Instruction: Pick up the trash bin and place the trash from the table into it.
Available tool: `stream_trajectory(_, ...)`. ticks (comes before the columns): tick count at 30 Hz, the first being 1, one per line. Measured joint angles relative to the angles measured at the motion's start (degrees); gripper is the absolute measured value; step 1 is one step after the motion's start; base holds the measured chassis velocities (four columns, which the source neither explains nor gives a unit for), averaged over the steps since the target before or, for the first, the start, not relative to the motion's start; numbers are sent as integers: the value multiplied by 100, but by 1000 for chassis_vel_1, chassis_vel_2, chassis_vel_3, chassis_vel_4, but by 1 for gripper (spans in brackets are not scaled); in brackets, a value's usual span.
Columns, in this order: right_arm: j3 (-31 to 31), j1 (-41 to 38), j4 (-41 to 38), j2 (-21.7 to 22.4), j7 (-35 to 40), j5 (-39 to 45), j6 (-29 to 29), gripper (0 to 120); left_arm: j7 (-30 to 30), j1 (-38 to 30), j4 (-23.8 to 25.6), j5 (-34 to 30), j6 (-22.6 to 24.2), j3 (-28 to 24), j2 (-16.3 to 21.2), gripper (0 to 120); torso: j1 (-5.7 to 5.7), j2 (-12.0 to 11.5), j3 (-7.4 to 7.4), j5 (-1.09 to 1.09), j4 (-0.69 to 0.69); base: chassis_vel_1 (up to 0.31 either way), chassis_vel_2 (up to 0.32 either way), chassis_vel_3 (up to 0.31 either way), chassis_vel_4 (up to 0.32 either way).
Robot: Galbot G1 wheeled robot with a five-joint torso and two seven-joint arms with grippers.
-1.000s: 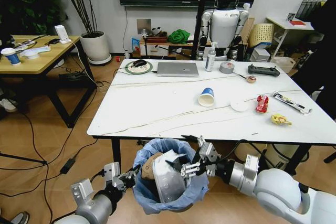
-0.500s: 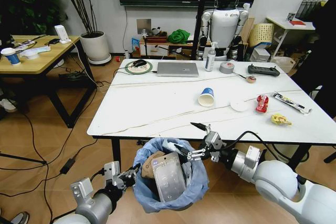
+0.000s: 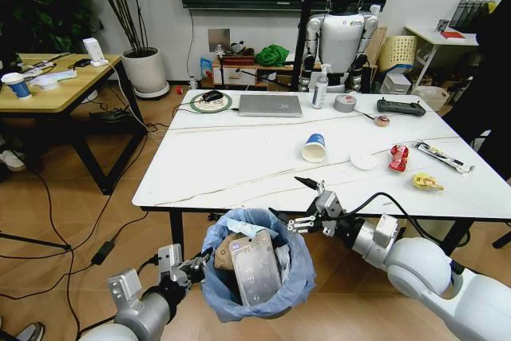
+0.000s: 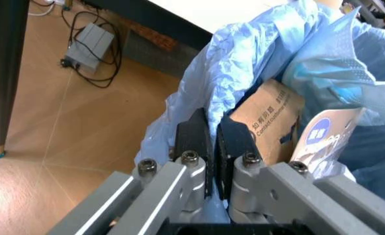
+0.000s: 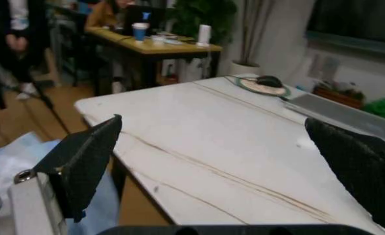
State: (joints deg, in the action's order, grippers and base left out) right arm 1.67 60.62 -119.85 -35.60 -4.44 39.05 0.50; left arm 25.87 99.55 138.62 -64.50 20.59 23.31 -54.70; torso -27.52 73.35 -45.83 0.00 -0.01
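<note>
The trash bin (image 3: 257,277), lined with a light-blue bag (image 4: 258,54), hangs just in front of the table (image 3: 231,165). My left gripper (image 3: 198,264) is shut on its rim, with its fingers (image 4: 194,139) pinching the bag. A brown cardboard piece (image 3: 227,250) and a clear plastic wrapper (image 3: 255,265) lie inside the bin. My right gripper (image 3: 287,197) is open and empty, level with the table's front edge above the bin. On the tabletop lie a paper cup (image 3: 314,148), a white lid (image 3: 364,160), a red wrapper (image 3: 398,157) and a yellow wrapper (image 3: 426,182).
A laptop (image 3: 270,105), tape roll (image 3: 345,103), spray bottle (image 3: 320,89) and controller (image 3: 401,106) line the table's far side. A wooden desk (image 3: 56,85) stands to the left, and a humanoid robot (image 3: 342,37) stands behind the table. Cables lie on the floor.
My right gripper has moved across from the bin to the table's front edge, open. The clear plastic wrapper stays in the bin. The left gripper still holds the rim.
</note>
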Motion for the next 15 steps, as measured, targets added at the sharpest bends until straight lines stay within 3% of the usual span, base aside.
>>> stream_trajectory(5, -140, -331, 317, -305, 1202, 773, -271, 100, -2, 69, 0, -3, -1, 44, 19, 0, 0, 0, 0, 0, 0, 0, 0, 0, 0)
stream_trajectory(8, -270, -630, 715, -482, 1485, 1092, -294, 100, -2, 111, 0, -12, -3, 85, 40, 0, 0, 0, 0, -2, 1, 0, 0, 0, 0)
stream_trajectory(15, -329, -1176, 1858, -1170, 2029, 690, -1016, 100, -2, 141, -6, -18, -5, 138, 44, 0, 0, -1, 0, 2, 1, 0, 0, 0, 0)
